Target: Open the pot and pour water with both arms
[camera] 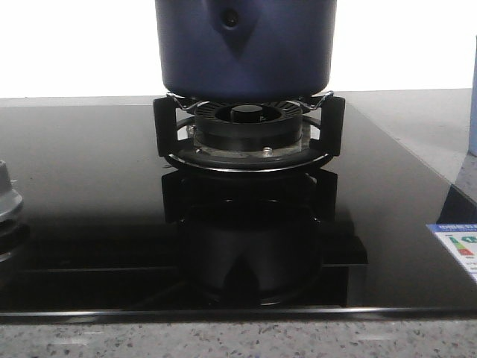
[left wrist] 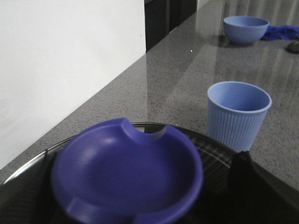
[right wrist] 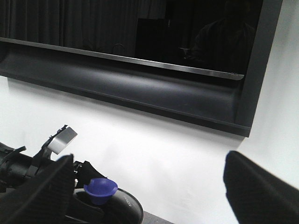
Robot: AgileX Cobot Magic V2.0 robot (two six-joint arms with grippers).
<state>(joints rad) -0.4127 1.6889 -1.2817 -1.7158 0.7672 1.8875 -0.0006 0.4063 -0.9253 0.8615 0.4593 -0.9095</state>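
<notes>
Black glass hob [camera: 89, 224]: pot [camera: 246, 48] on burner [camera: 246, 123], front view only. Left wrist and front view's right edge: ribbed cup [left wrist: 238, 114]. Left jaws around blue lid knob, right jaws open, empty.

Place: kitchen.
Cooking gear: black glass hob [camera: 89, 186] with gas burner [camera: 246, 123] and pan supports, pot [camera: 246, 45] on top.
Surface: speckled grey stone table [left wrist: 177, 79].
Crockery: ribbed blue cup [left wrist: 238, 114], blue bowl [left wrist: 245, 29].
Overhead: dark extractor hood [right wrist: 140, 84] on white wall.
</notes>
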